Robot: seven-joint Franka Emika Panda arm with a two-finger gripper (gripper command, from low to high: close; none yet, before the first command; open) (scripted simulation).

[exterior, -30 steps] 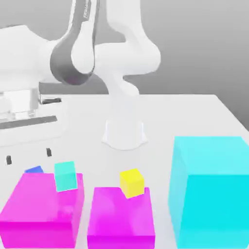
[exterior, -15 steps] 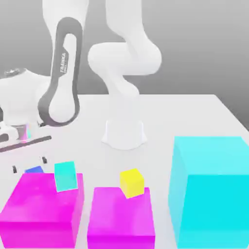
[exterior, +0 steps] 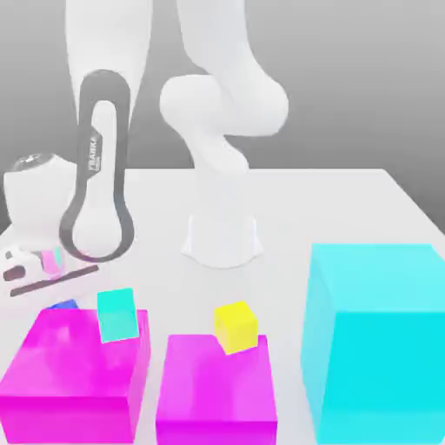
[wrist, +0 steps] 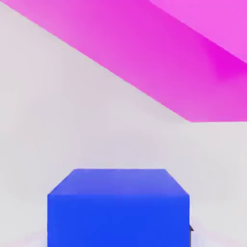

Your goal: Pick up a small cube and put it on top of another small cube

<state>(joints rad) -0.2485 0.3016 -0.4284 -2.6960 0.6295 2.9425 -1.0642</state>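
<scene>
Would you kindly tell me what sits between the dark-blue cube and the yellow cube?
In the exterior view, the small teal cube sits between the dark-blue cube and the yellow cube.

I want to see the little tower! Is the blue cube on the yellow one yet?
Not yet. Done: the arm has reached the blue cube, which sits low behind the magenta block. In hand: the tool has shut, and the hand view has the cube right up close, so it looks gripped. Left: lift it, carry it to the yellow cube, whose top is bare, and set it there.
</scene>
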